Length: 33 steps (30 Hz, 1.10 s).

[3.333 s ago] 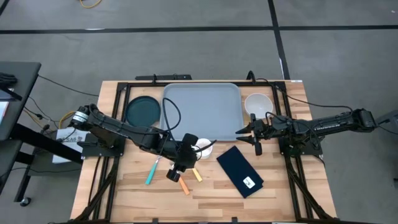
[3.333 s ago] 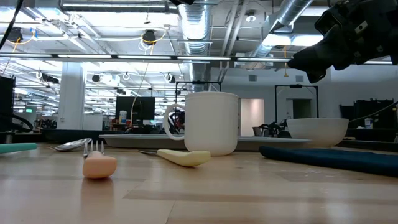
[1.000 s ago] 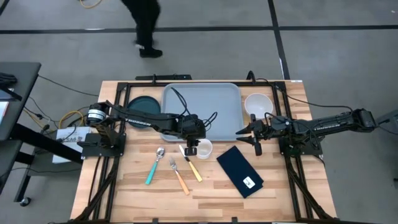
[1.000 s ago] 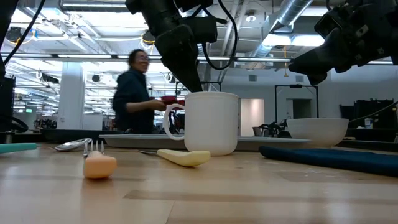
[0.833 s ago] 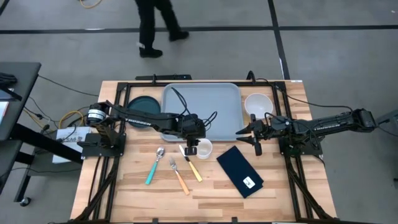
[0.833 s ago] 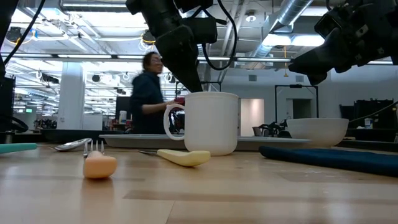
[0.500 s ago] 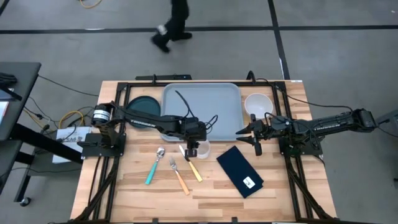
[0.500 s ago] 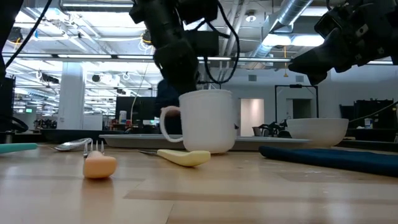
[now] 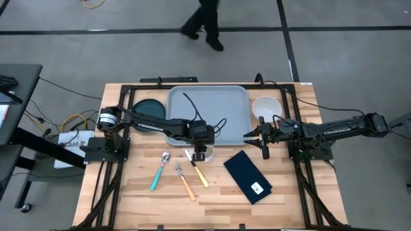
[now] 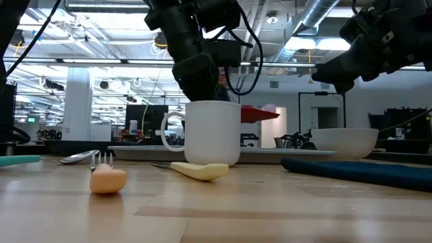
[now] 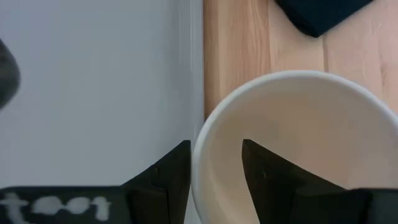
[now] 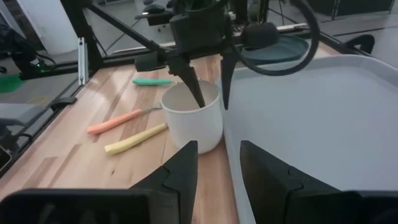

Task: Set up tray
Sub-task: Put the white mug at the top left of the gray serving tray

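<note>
The light grey-blue tray [image 9: 209, 112] lies at the table's far middle. A white mug [image 10: 206, 131] stands upright just in front of the tray's near rim [image 12: 233, 155], its handle [image 10: 169, 131] toward the table's left. My left gripper [image 9: 200, 153] stands over the mug and hides most of it from above. It is part open on the mug's rim. My right gripper [image 9: 257, 136] hovers open by the tray's right edge and touches nothing. My left gripper straddles the mug's rim [image 11: 199, 155] on the side next to the tray. One finger [image 12: 196, 93] is inside the mug and one finger [image 12: 225, 81] outside. The fingers come from above, pointing down. The mug is upright; its base touches the table.
A teal plate [image 9: 148, 114] sits left of the tray and a white bowl [image 9: 266, 107] right of it. A navy napkin [image 9: 248, 176] lies near right. A teal-handled spoon [image 9: 157, 174], an orange-handled fork [image 9: 185, 183] and a yellow-handled knife [image 9: 199, 172] lie near the mug. A person [image 9: 205, 22] walks beyond the far edge.
My left gripper has come down to the mug, and the mug has moved a little toward the table's left, along the tray's near rim. The mug tipped slightly on the way and stands upright again now. The person on the floor beyond the table has walked toward the right.
</note>
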### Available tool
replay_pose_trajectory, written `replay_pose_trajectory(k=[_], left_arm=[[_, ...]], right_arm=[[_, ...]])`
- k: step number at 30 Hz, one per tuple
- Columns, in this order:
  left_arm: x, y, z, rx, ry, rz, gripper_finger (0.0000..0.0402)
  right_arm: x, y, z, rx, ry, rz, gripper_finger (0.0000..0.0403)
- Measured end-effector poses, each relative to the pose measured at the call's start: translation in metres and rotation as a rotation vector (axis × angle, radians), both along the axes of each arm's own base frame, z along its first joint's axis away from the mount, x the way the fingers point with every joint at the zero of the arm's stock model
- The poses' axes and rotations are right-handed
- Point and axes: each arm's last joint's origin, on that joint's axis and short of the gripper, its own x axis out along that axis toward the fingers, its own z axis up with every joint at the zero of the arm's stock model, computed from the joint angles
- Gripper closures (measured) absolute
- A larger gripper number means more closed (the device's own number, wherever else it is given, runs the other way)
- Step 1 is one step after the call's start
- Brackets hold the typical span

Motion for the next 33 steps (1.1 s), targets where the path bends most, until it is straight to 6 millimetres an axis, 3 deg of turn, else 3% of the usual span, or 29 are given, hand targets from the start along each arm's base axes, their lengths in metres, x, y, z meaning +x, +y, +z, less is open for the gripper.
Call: replay_pose_trajectory(k=[6, 16, 24, 33], left_arm=[[0.001, 0.0, 0.004, 0.0, 0.008, 0.001, 0.0287], [0.0, 0.001, 0.004, 0.005, 0.014, -0.019, 0.0393], [0.002, 0.0, 0.013, 0.039, 0.019, -0.072, 0.0396], [0.004, 0.0, 0.046, 0.082, 0.074, -0.132, 0.0398]], right_arm=[[0.0, -0.001, 0.0, 0.0, 0.0, -0.006, 0.029], [0.0, -0.001, 0.0, 0.001, 0.0, -0.005, 0.029], [0.0, -0.001, 0.0, 0.001, 0.0, -0.005, 0.029], [0.0, -0.001, 0.0, 0.001, 0.0, -0.005, 0.029]])
